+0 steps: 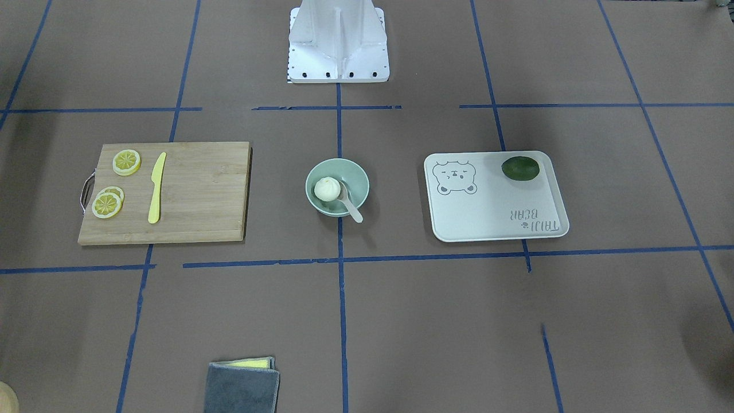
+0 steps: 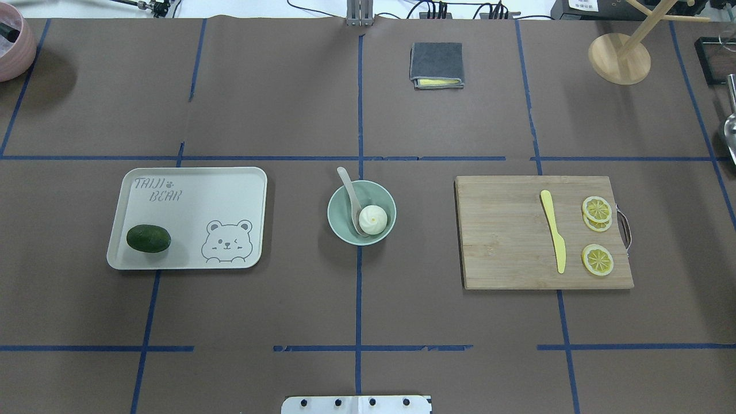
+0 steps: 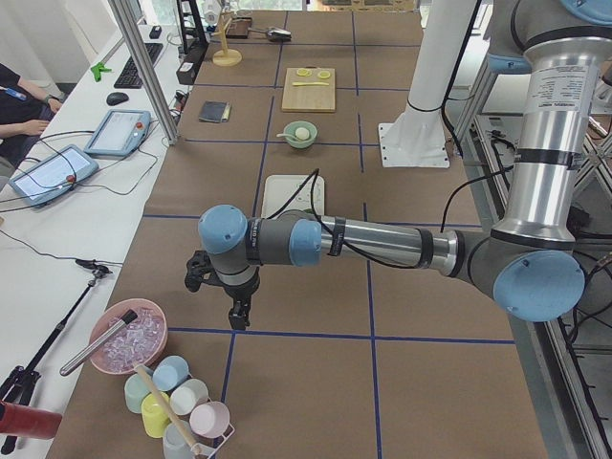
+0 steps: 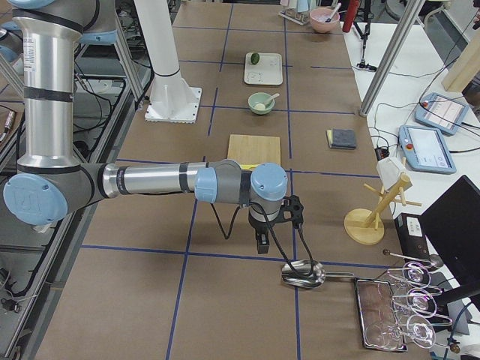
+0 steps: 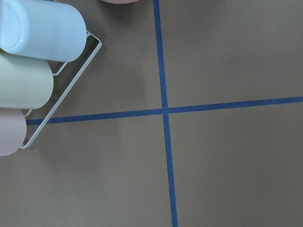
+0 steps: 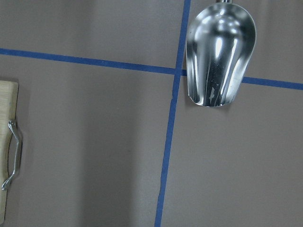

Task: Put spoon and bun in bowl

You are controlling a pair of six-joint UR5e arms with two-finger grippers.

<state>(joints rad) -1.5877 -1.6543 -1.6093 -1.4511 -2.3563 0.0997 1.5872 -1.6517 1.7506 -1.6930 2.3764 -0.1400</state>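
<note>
In the front-facing view, the bun is sitting inside the bowl and the spoon is leaning beside it, scoop in and handle over the rim. Both items look placed, so I judge the best move is keeping both arms clear of the bowl. In the overhead view, the bowl is standing mid-table between the tray and the cutting board. In the side views, the left gripper and the right gripper are hanging over the table ends, well apart from the bowl, and I cannot tell how far their fingers are parted.
</note>
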